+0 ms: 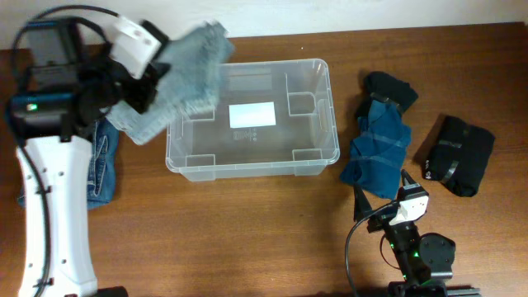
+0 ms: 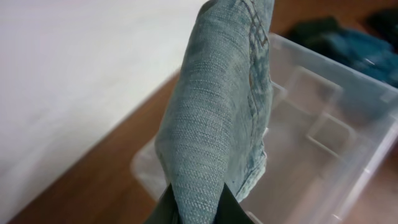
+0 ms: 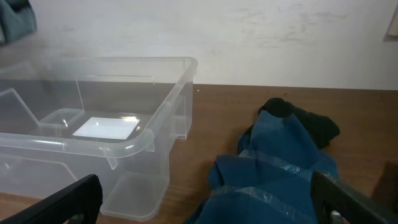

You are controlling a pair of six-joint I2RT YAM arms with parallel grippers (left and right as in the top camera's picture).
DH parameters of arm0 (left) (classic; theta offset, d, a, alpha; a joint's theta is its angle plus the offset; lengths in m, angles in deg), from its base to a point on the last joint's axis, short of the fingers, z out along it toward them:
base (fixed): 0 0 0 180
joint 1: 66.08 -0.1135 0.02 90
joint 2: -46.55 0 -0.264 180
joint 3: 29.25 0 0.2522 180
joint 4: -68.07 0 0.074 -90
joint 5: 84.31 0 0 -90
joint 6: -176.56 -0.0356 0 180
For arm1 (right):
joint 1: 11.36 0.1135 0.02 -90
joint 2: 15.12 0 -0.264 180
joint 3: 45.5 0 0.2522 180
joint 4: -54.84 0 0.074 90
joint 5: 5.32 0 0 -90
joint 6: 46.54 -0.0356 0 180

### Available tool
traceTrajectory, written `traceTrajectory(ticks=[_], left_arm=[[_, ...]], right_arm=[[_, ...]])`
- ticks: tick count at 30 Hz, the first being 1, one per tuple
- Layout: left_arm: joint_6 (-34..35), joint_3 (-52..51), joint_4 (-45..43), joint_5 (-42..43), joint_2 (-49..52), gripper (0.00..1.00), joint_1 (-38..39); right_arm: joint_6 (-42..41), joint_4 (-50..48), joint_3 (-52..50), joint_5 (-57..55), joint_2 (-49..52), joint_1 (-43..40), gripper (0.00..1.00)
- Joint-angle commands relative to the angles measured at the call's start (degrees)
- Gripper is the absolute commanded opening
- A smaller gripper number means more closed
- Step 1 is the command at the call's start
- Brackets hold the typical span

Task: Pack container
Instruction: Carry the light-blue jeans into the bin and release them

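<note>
The clear plastic container (image 1: 322, 115) sits at the table's middle, a white label (image 1: 252, 115) on its base and nothing else inside. My left gripper (image 1: 153, 78) is shut on a folded light-blue denim garment (image 1: 186, 74) and holds it above the container's left rim. In the left wrist view the denim (image 2: 217, 118) hangs from the jaws (image 2: 198, 208) over the container (image 2: 348, 112). My right gripper (image 1: 384, 194) is open and empty, low near the front edge. It faces the container (image 3: 149, 137) and a blue folded garment (image 3: 280, 168).
A blue folded garment (image 1: 378, 153) lies right of the container, with a black item (image 1: 391, 89) behind it and a black bundle (image 1: 456, 154) further right. Folded jeans (image 1: 101, 169) lie at the left beside the left arm.
</note>
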Motion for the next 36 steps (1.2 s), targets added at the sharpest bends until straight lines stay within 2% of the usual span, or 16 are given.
traceTrajectory(ticks=[1,11,26,36], left_arm=[[-4.7,1.6,0.9,0.8,1.5,0.01,4.3],[-4.6,1.6,1.7,-1.5,8.7,0.01,12.5],[0.8,1.6,2.9,1.1,17.4,0.01,16.4],[5.2,1.6,5.7,0.4,18.0,0.01,18.8]], right_arm=[[0.4,0.1,-0.4,0.9,-0.3,-0.3,0.98],[0.4,0.1,-0.4,0.9,-0.3,-0.3,0.98],[0.4,0.1,-0.4,0.9,-0.3,-0.3,0.98],[0.4,0.1,-0.4,0.9,-0.3,-0.3,0.98]])
